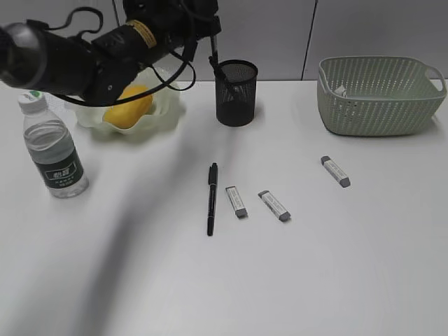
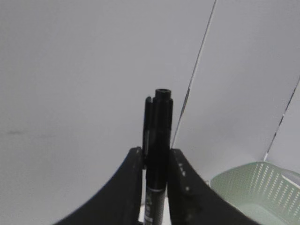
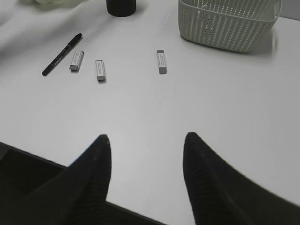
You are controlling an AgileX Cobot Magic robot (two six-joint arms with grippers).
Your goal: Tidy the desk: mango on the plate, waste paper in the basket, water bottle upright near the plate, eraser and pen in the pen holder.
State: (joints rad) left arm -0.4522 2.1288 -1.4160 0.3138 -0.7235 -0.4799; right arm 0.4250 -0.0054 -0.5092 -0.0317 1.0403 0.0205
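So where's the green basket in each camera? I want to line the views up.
Exterior view: the basket stands at the far right of the desk, right of the pen holder.
Left wrist view: only a corner of the basket shows, bottom right, beside the left gripper, which is shut on a black pen.
Right wrist view: the basket is top right.
Shared landmark: the basket itself, the only thing clearly in all three.

Even, bright, diffuse light fills all three views, with no harsh glare on the white surface (image 1: 336, 280). In the exterior view a broad soft shadow runs from 11 toward 7 o'clock. The left arm (image 1: 77, 56) at 10 o'clock looks slightly motion-blurred. The left wrist view is soft; its pen (image 2: 157, 154) is blurred close up.
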